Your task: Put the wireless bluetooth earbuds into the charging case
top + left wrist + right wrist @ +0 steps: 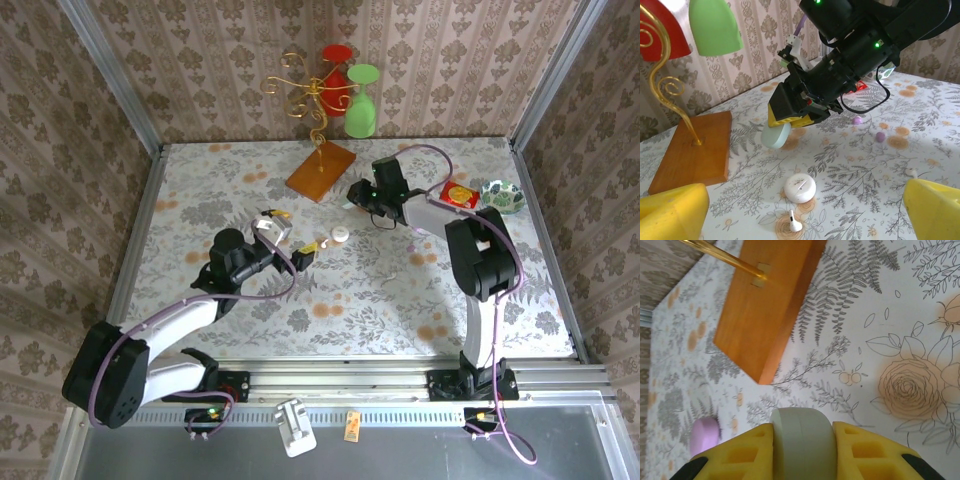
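The small white stemmed plastic earbud (794, 221) lies loose on the flower-printed tabletop (850, 170), in front of the orange-brown wooden base (692, 150) and just beside a round white pebble-shaped case (800, 188). A second earbud (911, 172) lies much farther right.

Both look feather-light, hard and glossy, so a sideways nudge would probably make them skid or flip. I would pinch gently across the bulb end and leave the stem free.

The left fingers (670, 210) are spread wide with nothing between them, hovering over the first earbud. The right fingers (740, 452) are clenched on a pale rounded case (802, 440), held clear of the tabletop just right of the base. I cannot tell whether its lid is up.

A gold wire stand (670, 95) rises from the base, with a green cup-shaped thing (715, 25) and a red one (665, 30) behind it. Two small purple pieces (880, 136) lie right of the base, beyond the held case.

The white case crowds the first earbud, and the right arm hangs close above the spot.
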### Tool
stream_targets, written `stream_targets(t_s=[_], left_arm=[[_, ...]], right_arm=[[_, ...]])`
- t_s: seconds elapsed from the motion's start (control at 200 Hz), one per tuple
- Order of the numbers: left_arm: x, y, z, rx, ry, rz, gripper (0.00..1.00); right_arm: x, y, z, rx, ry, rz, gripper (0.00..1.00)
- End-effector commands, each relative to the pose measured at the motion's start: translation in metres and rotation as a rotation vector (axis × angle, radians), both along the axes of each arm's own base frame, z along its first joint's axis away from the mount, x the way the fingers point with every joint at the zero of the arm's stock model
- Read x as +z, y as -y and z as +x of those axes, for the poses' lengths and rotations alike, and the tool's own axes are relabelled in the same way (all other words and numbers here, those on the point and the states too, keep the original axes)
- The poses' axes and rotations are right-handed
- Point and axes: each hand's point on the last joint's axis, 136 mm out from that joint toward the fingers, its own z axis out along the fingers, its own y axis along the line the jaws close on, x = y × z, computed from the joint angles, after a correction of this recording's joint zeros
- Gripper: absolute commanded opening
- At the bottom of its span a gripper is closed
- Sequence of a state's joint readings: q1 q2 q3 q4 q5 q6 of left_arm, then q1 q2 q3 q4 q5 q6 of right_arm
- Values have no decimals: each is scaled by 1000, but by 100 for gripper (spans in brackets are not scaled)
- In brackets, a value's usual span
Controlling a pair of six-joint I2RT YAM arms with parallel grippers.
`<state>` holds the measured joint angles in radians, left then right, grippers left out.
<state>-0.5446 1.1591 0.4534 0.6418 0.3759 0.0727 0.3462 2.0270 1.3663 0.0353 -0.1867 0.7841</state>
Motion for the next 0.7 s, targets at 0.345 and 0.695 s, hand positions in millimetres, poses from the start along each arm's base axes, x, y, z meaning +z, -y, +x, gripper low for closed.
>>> stream_targets(t_s=[0.345, 0.695], left_arm=[[-1, -5, 17, 75, -54, 7, 100], [2, -14, 24, 122, -63, 3, 100]], right_arm=[[-47, 43, 21, -57, -93, -77, 39], [-13, 76, 1, -15, -25, -212, 70]])
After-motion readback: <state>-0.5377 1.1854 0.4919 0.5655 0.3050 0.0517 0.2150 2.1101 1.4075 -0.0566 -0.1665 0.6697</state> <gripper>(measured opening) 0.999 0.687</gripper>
